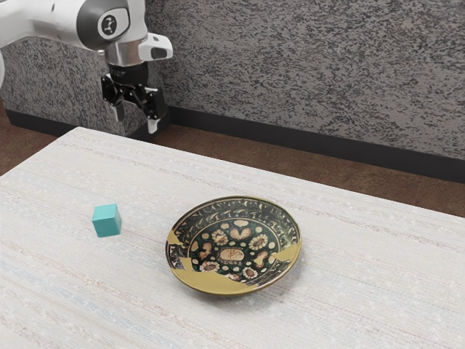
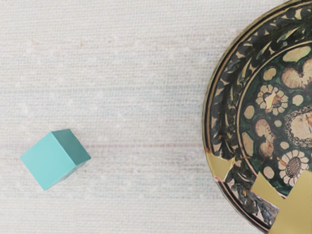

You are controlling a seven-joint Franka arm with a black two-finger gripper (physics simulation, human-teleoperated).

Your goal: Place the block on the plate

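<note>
Ext. view: hand (image 1: 136,120) open, fingers (image 1: 152,126) well apart, empty betw. them. Dark mech. above fingers hard to separate, black on black. Arm (image 1: 43,20) enters fr. 10–11 o'clock, upper part cropped by frame.

Blk (image 1: 107,220): small teal cube, on worktop (image 1: 363,276), off the plate (image 1: 234,246), w/ bare gap betw. In ext. view it lies betw. 9 & 10 o'clock of plate. Hand is approx. 12–1 o'clock of blk, seen against backdrop past worktop's far edge; ht. above worktop can't be judged. Blk's underside & far faces hidden.

Plate: dark, floral pattern, round; whole rim in ext. view. Gold patches at approx. 9, 3–4 & a big one 6–8 o'clock. Underside hidden, soft shadow alongside.

Wrist view: blk complete, one face bright, adj. one darker, well apart fr. plate rim. Plate cut by frame, centre medallion only partly in, big gold patch likewise cropped.

Worktop: whitish, faint streaks; far corner at approx. 10–11 o'clock in ext. view, near part runs out of frame. Behind: mottled grey wall (image 1: 290,58), dark skirting (image 1: 327,147), brown floor (image 1: 305,169) partly hidden by worktop.
</note>
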